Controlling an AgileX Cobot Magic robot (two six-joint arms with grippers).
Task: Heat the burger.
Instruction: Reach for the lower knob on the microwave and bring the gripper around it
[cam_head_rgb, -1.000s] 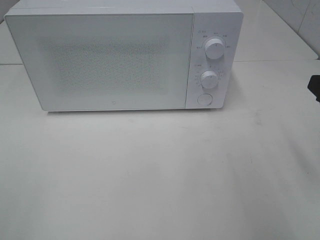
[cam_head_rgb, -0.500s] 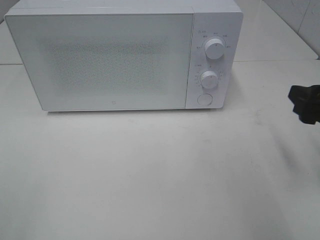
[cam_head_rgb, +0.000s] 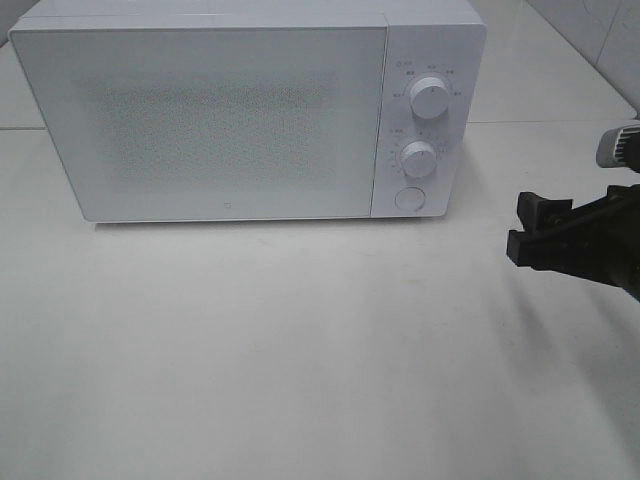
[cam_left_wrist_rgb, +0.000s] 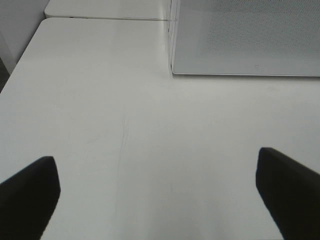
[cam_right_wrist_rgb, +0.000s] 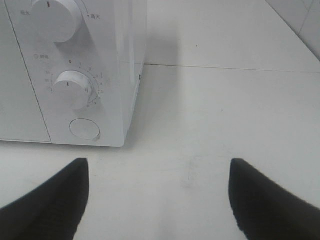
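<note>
One change: your right claw (cam_head_rgb: 522, 228), wide & empty like left claw (cam_left_wrist_rgb: 160, 200), has swung in w/ microwave (cam_head_rgb: 220, 120) door btn (cam_head_rgb: 409, 198) ahead of it; burger unseen.

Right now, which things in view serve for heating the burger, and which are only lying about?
For the job: microwave, door shut; its upper knob, lower knob and round button; right gripper, open and empty. The burger itself is not in view.
Only there: white table; tiled wall at the back right.
</note>
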